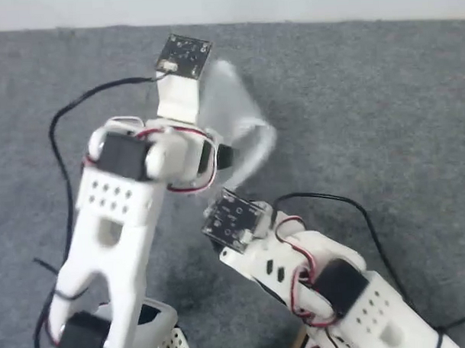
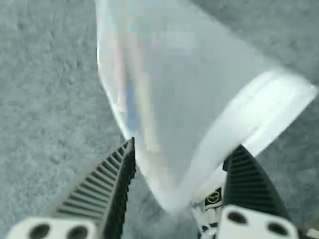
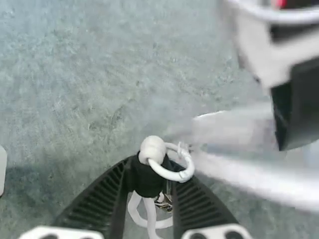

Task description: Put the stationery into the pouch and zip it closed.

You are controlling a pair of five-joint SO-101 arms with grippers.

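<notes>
We are looking at a see-through pouch (image 2: 199,99). It seems to be up off the gray fuzzy table (image 1: 383,100), and it is looking blurry. We are seeing soft stripes of blue and pink through its side, but we cannot tell what they are. A thick white band (image 2: 259,114) is running along one edge.

The left claw (image 2: 184,147) is open at the pouch. One corner of the pouch is sitting down between its two black ridged fingers (image 2: 112,179).

The right claw (image 3: 152,172) is squeezing narrow on the zipper pull (image 3: 151,148), a white bead and a white ring on a small black piece. The pull is sitting at the end of the pouch's white edge.

In the view from above, the pouch is sticking out from the left arm, and the right arm is close beside it.
</notes>
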